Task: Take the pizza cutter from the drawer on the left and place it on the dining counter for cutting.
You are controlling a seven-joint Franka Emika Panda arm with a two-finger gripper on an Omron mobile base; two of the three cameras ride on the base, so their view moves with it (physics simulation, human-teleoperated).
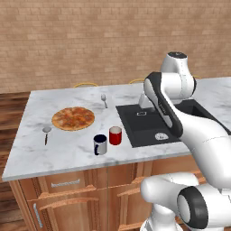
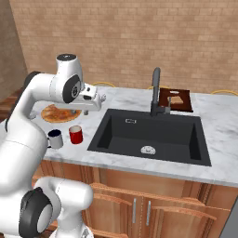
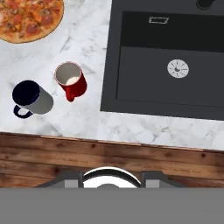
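The hand view looks straight down on the marble surface [image 3: 92, 118]. A red mug [image 3: 71, 80] stands just beside a grey mug with a dark inside [image 3: 33, 99]. A pizza [image 3: 27, 18] lies at the upper left, apart from both mugs. The black sink [image 3: 175, 61] shows its round drain [image 3: 178, 68].

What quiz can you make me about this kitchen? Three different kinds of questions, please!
1. True or false: the pizza lies inside the sink.
2. Which mug stands nearer the sink? A: the red mug. B: the grey mug. C: they are stacked.
3. Fill in the blank: the drawer under the counter is ___ (open or shut).

Key: 1 false, the pizza lies on the counter. 2 A. 3 shut.
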